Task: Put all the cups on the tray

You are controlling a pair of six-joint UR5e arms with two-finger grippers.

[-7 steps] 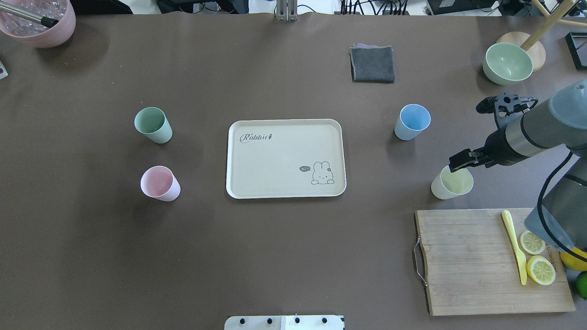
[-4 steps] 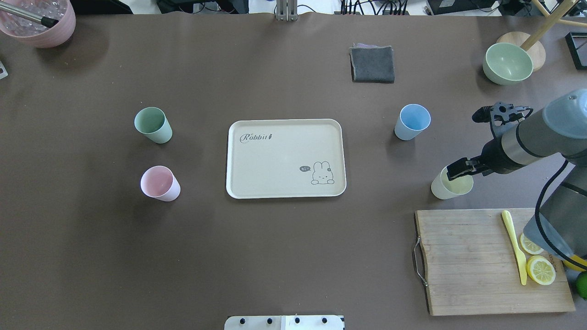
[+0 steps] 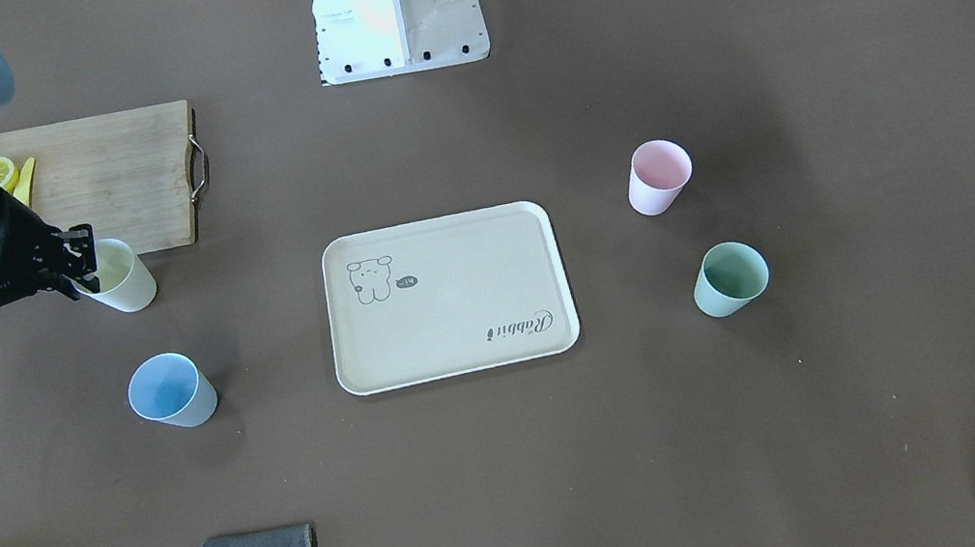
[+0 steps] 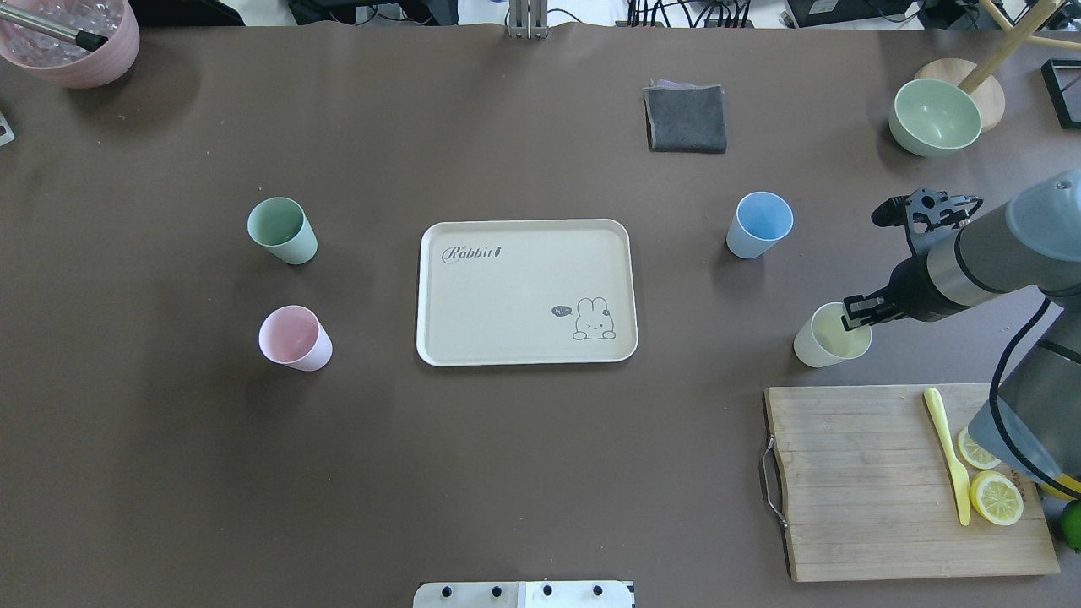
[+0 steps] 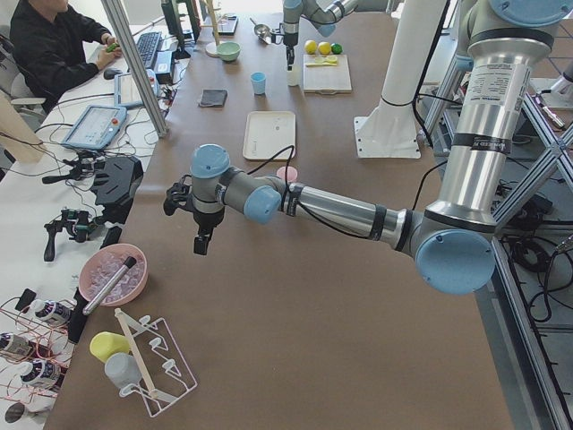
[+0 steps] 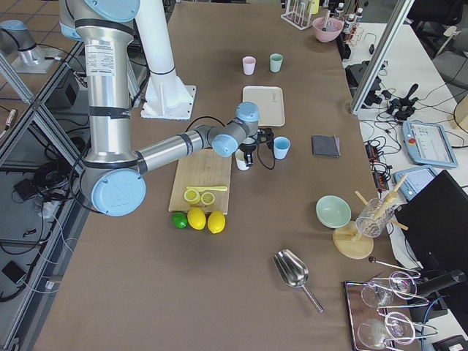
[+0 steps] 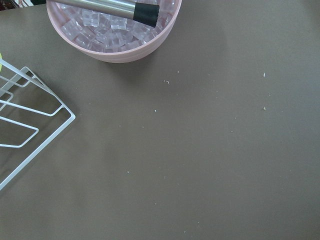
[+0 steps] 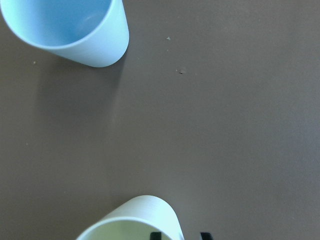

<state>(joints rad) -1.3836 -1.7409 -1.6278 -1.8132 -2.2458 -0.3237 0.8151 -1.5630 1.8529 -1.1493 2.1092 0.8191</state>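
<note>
Upper left of the front-facing view: right gripper at the small pale yellow matte tumbler, off the cream rectangular rimmed tray. Overhead, at right: grasping step. Left side view: left gripper, empty, still above the table; whether open or closed, cannot tell. Bottom of right wrist view: fingertips spread astride the rim, unclenched; calls next for closing, lifting, carrying trayward.

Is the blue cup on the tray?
No, the blue cup stands on the table, apart from the tray, which is bare.
</note>
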